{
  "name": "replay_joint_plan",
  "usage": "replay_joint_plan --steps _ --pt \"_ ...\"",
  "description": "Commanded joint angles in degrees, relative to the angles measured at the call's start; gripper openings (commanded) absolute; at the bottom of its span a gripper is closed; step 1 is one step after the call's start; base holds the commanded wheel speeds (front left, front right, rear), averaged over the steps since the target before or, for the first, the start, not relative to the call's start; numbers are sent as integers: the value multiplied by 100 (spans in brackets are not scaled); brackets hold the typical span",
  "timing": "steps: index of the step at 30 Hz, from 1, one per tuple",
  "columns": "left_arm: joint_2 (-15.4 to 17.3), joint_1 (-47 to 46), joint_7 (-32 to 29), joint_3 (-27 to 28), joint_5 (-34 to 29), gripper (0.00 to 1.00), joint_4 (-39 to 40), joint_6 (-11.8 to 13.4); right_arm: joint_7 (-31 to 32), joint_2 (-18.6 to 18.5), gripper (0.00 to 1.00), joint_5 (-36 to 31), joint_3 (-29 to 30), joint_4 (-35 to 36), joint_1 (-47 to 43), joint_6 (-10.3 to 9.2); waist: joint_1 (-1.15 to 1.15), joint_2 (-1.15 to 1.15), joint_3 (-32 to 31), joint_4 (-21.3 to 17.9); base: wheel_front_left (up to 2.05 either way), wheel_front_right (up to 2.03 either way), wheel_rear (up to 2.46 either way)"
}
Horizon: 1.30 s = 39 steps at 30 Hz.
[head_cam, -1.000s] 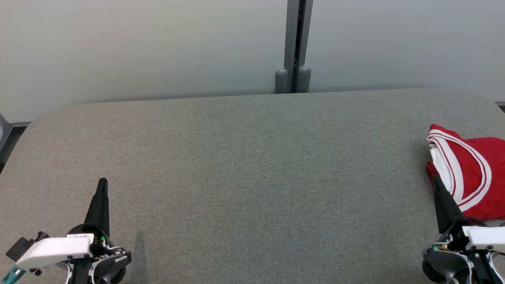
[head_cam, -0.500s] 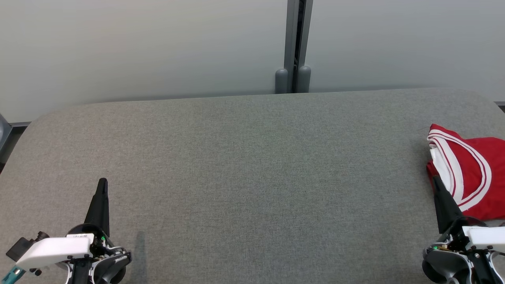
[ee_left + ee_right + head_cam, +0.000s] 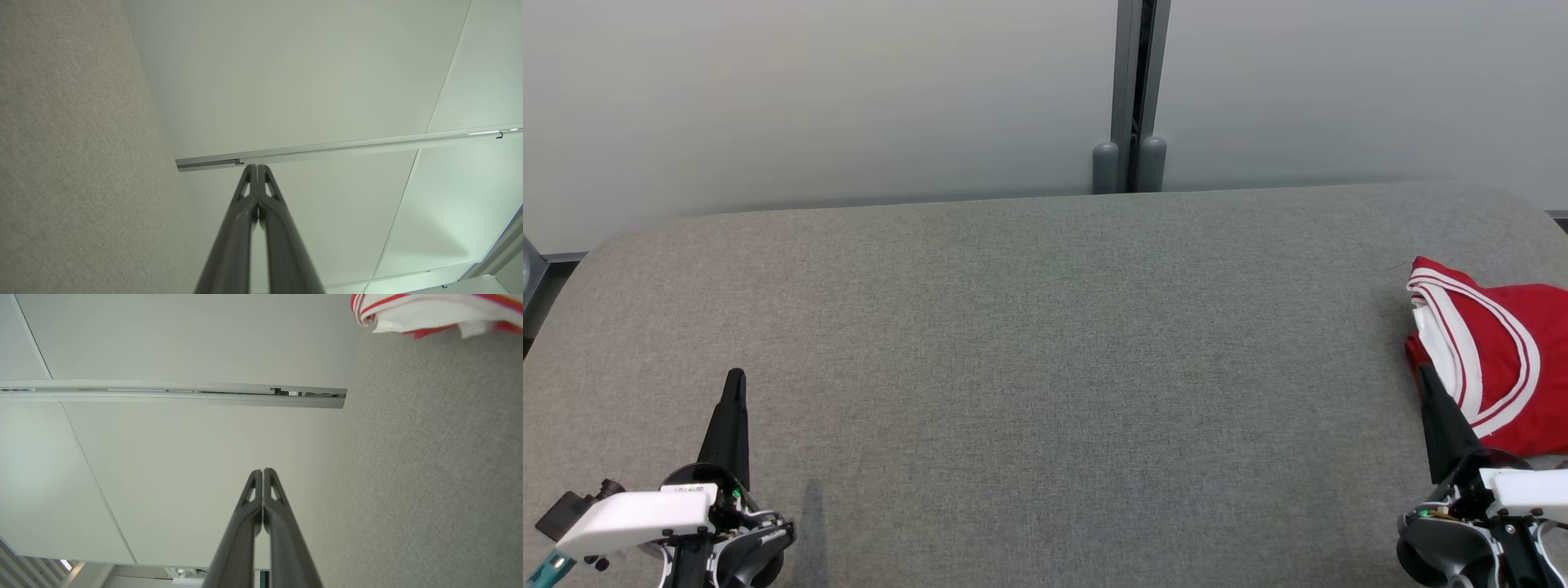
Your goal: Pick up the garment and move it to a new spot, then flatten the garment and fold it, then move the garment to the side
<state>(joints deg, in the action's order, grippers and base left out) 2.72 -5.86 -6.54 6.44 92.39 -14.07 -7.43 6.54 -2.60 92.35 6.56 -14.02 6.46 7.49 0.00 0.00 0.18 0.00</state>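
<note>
Left jaws are shut tight, fingers pressed together, holding nothing. Right jaws are shut too and empty. The red garment (image 3: 1507,359) with white trim lies folded on the grey surface (image 3: 1045,367), just beyond the right jaws' tip and slightly to their right, well apart from the left jaws.
</note>
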Motion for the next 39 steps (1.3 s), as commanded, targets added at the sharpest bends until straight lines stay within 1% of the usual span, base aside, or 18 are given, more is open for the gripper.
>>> replay_joint_plan --steps 1,39 --pt "30 -72 -17 24 8 0 18 -20 20 -53 0 14 4 19 -51 1 0 0 0 0 0 0 0" --pt "30 -72 -18 24 8 0 18 -20 19 -53 0 15 2 19 -51 0 0 0 0 0 0 0 0"
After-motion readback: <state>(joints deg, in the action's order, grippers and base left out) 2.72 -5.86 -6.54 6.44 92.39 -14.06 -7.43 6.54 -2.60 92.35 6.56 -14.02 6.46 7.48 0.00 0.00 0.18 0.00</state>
